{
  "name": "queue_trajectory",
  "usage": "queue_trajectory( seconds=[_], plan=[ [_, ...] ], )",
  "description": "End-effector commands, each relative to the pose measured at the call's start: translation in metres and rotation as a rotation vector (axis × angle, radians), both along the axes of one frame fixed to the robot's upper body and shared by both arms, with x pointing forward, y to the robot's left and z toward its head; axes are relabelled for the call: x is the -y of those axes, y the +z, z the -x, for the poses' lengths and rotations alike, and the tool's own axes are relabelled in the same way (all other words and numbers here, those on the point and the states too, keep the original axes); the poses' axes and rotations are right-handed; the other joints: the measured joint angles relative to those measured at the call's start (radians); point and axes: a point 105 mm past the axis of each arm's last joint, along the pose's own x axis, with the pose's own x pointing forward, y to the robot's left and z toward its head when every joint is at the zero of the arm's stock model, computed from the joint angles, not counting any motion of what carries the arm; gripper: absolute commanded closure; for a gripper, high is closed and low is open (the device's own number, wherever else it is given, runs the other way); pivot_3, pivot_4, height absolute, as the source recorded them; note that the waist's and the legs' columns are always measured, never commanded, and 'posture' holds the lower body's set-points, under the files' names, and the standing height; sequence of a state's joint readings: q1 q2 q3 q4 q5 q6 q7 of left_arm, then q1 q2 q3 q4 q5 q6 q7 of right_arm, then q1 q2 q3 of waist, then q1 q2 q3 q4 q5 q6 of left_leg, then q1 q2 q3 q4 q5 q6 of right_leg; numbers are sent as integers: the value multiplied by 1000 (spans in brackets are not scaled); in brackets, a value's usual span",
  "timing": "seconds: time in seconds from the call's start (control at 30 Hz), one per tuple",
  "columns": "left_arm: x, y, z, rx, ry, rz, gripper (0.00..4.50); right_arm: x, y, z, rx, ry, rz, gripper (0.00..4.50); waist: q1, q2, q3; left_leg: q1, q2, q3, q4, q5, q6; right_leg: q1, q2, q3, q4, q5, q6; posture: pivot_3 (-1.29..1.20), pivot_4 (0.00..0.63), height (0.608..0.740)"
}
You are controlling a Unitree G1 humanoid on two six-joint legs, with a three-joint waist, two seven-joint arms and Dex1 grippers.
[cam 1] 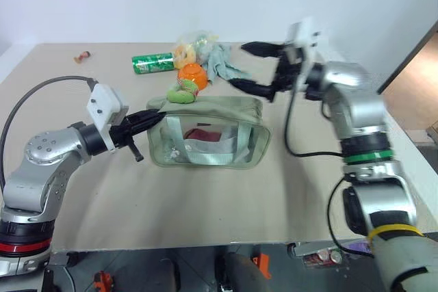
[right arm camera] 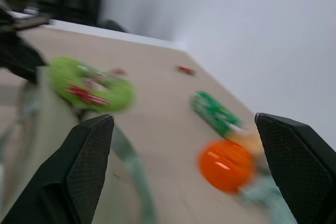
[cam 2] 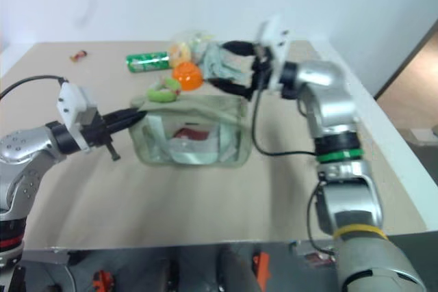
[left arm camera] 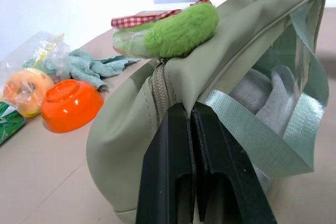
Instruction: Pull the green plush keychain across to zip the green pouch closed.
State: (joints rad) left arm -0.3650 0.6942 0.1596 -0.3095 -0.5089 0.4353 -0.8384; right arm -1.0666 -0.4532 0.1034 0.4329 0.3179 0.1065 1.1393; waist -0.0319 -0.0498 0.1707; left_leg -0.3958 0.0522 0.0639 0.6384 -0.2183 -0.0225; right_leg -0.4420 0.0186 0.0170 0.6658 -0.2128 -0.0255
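head view: green pouch mid-frame, soft, saggy; green plush keychain on its upper-left end; my left gripper clamped on that end's fabric; right gripper spread wide, empty, upper right | left wrist: keychain squashy, light, I'd pinch its middle | right wrist: keychain at left, blurred
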Motion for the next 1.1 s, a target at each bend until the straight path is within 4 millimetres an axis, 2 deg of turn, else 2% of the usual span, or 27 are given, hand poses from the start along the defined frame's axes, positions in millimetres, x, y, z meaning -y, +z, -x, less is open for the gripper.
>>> queue_trajectory(
  seconds=[0.03, 0.13, 0.43, 0.6, 0.87, 1.1],
  plan=[
    [7, 8, 5, 36, -28, -12, 4500, -15, 14, 8, 93, 83, 24, 38, 5, 0, 0, -1, -1, 0, 0, 0, 0, 0, -1, 0, 0, 0, 0, 0, 150, 740],
    [10, 7, 7, 38, -33, -9, 4500, -30, 2, 14, 99, 165, 78, 38, 8, 0, 0, -2, -4, 0, 1, -1, 1, 0, -5, 1, -1, -1, 2, 0, 150, 740],
    [15, 10, 6, 47, -42, 0, 4500, -47, -16, 18, 116, 237, 125, 38, 9, 0, 0, -1, -4, -1, 2, -1, 1, 0, -4, 0, 0, 0, 3, 0, 150, 740],
    [18, 8, 7, 46, -49, -3, 4500, -52, -11, 15, 96, 237, 90, 38, 9, 0, 0, -1, -3, -1, 2, -1, 1, 0, -4, 0, 0, 0, 2, 0, 150, 740],
    [20, 3, 8, 34, -57, -6, 4500, -53, 8, 13, 8, 231, -13, 38, 10, 0, 0, -1, -4, -1, 2, -1, 1, 0, -5, 0, 0, 0, 2, 0, 150, 740],
    [21, 2, 8, 30, -60, -7, 4500, -53, 0, 11, 6, 213, 20, 38, 10, 0, 0, -1, -4, -1, 2, -1, 1, 0, -5, 0, 0, 0, 2, 0, 150, 740]
  ],
)
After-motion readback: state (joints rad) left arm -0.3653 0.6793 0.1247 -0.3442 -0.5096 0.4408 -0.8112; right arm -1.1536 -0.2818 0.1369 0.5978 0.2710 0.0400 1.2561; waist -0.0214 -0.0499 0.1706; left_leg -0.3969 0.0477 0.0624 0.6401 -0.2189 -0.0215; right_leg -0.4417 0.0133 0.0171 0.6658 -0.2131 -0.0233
